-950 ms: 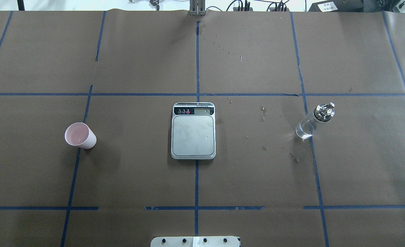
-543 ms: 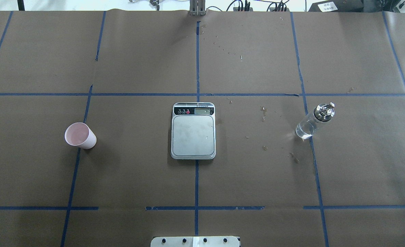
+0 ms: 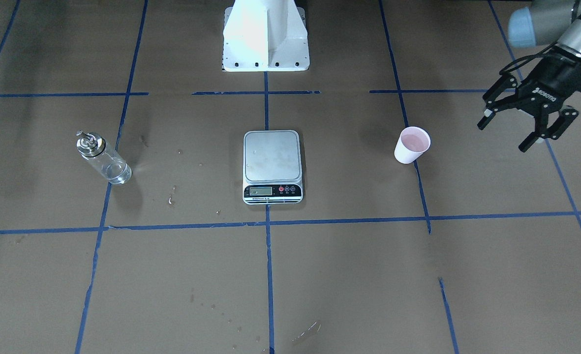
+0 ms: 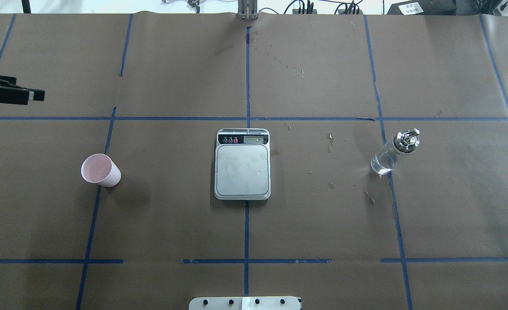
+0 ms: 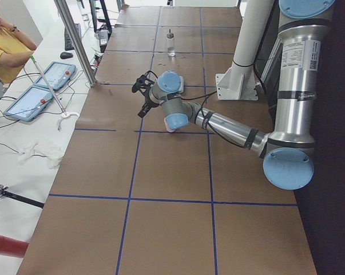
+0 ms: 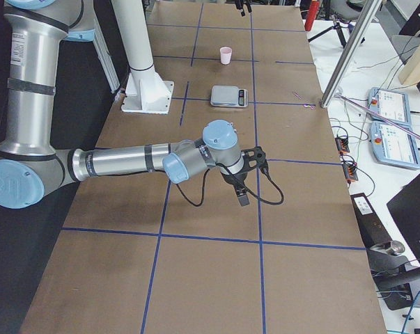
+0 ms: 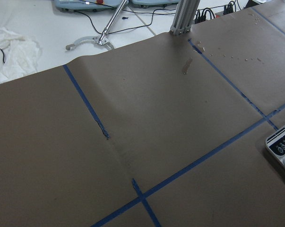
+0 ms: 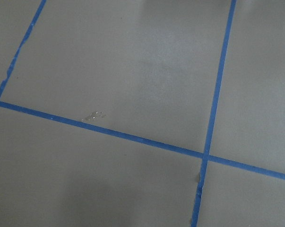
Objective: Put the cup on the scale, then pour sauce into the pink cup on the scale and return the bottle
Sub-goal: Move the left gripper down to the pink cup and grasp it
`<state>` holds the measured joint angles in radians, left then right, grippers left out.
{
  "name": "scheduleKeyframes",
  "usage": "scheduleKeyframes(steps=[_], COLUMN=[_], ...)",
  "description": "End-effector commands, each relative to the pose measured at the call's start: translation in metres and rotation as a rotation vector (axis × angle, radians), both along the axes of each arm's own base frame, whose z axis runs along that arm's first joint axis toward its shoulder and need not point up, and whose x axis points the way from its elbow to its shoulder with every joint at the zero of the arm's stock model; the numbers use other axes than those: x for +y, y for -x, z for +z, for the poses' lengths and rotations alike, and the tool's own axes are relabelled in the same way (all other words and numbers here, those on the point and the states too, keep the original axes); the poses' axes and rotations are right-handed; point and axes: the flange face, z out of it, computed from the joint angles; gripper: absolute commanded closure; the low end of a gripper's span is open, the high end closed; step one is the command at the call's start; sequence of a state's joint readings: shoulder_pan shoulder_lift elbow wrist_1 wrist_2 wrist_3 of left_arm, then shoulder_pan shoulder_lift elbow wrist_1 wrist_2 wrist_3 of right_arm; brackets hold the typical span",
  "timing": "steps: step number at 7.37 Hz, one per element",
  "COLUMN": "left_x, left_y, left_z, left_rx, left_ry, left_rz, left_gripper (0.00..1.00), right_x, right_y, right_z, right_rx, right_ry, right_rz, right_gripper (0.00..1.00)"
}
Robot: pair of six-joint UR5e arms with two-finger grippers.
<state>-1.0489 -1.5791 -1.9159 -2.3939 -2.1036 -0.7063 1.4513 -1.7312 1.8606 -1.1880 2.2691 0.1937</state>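
My left tool (image 3: 504, 135) hangs with its fingers spread wide, holding nothing, out beyond the cup (image 3: 412, 144). The cup stands upright on the table (image 3: 349, 275), well apart from the scale (image 3: 272, 156). My right tool (image 6: 244, 188) shows only from a side camera, well above bare paper, and it is spread wide. The bottle (image 3: 104, 160) stands upright on the scale's other side, sauce (image 3: 115, 172) glinting in its lower part.

The risk, as I judge it, is that the cup is light paper. A fingertip catching its rim on the way in would topple it, and too hard a squeeze would dent it.

Between cup and scale I see only brown paper and blue tape (image 3: 420, 187). Scattered droplets (image 4: 331, 142) lie between scale and bottle. An operator (image 5: 3, 51) in yellow sits beside the table.
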Motion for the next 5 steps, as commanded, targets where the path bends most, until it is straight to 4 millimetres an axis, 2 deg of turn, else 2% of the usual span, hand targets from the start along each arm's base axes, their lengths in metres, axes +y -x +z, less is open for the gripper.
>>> scheduleKeyframes(steps=[1,3,4,5], left_x=[0.018,0.06,0.081,0.086], left_y=[-0.061,-0.107,-0.138,-0.142], left_z=[0.011,0.02,0.02,0.024], left_rx=[-0.103,-0.058,-0.053,-0.063], left_ry=[0.133,0.334,0.369,0.37], left_rz=[-0.099,-0.122,-0.138,-0.137], left_gripper=[0.03,0.45,0.47,0.47], right_x=[0.001,0.004,0.004,0.004], right_y=[0.0,0.0,0.0,0.0], right_z=[0.001,0.004,0.004,0.004], right_rx=[-0.002,-0.001,-0.001,-0.001], right_ry=[0.006,0.012,0.012,0.011], right_rz=[0.002,0.002,0.002,0.001], right_gripper=[0.0,0.0,0.0,0.0])
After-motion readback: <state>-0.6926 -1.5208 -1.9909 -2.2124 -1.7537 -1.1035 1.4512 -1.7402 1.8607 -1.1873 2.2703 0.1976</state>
